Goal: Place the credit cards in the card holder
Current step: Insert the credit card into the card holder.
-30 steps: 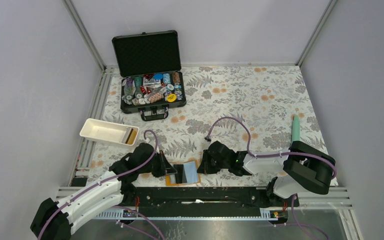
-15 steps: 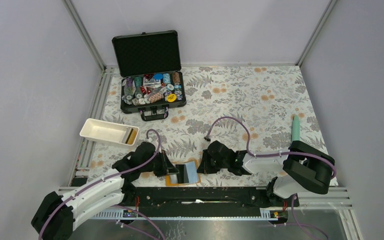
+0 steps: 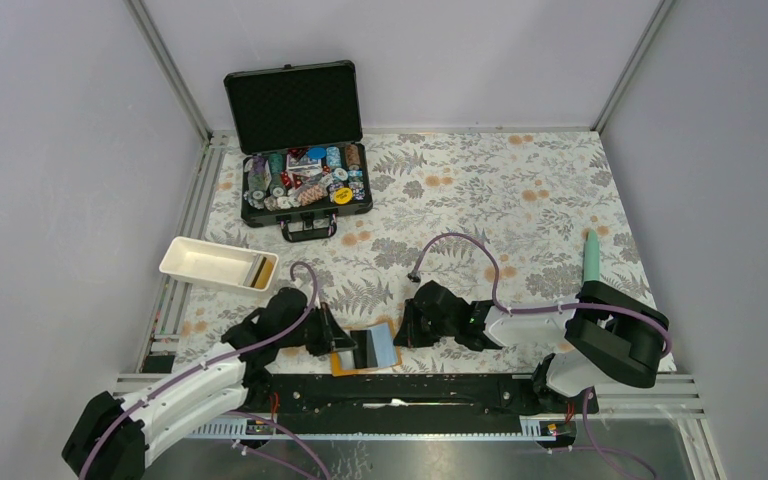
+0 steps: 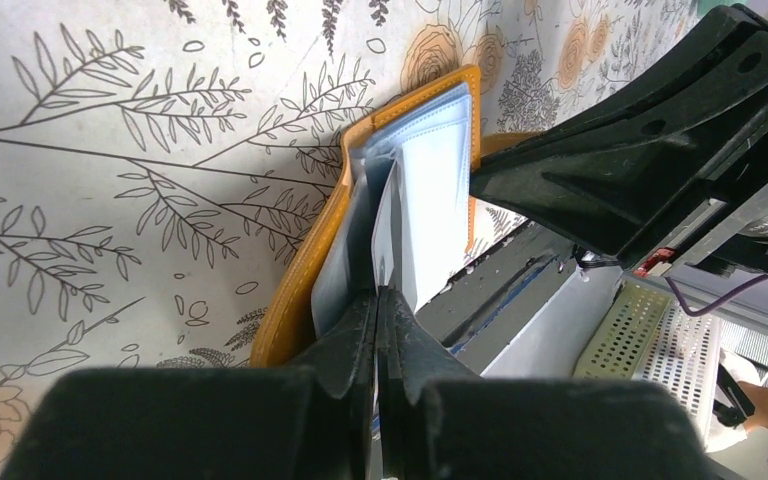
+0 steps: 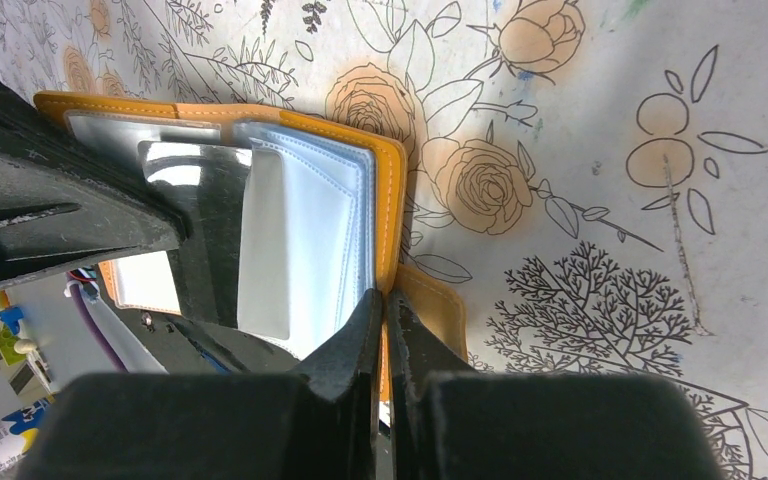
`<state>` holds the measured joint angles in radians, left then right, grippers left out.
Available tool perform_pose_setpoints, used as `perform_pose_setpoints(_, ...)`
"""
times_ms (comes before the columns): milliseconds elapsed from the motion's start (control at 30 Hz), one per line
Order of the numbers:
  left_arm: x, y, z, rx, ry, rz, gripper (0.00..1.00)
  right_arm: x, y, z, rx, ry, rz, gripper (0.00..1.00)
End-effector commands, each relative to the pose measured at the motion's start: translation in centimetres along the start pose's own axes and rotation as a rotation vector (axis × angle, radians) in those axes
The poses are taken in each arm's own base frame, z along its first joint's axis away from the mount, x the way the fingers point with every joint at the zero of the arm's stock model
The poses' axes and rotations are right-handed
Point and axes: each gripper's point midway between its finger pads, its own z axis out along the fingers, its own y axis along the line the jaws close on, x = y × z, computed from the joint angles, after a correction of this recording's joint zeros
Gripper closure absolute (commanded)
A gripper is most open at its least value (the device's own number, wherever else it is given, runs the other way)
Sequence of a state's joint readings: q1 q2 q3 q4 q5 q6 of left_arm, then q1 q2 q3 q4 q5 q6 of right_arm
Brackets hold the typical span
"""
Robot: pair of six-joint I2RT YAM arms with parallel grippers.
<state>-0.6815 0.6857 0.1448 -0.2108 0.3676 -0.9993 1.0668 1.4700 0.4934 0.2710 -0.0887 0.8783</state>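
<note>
The holder (image 3: 382, 350) lies open on the table (image 3: 520, 200) near its front edge, between the two arms, with a black card (image 5: 210, 240) showing among its clear sleeves. The left gripper (image 4: 377, 300) is closed tight, its tips pinching one pale sleeve (image 4: 388, 215) that stands up from the holder. The right gripper (image 5: 382, 305) is closed as well, nipping the holder's opposite edge, where the sleeves meet the orange cover.
</note>
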Motion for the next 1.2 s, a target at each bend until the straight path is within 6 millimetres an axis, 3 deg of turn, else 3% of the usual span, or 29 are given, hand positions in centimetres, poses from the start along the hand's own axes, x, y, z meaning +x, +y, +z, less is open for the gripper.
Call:
perform_pose_setpoints(0,0.7,-0.1,0.1,0.013,0.043,0.006,1.00,1.4,-4.0,0.2,0.160,0.032,-0.032,1.00)
perform_pose_setpoints(367,0.3,-0.2,0.7,0.001,0.049,0.003,1.00,1.3,-3.7,0.2,0.148,0.033,-0.032,1.00)
perform_pose_setpoints(833,-0.6,-0.3,-0.1,-0.085,0.049,0.053,0.65,1.1,-3.7,-0.1,0.150,0.019,-0.038,1.00)
perform_pose_setpoints(1167,-0.7,-0.8,-0.1,-0.076,0.040,0.046,0.64,1.2,-3.8,-0.2,0.150,0.019,-0.039,1.00)
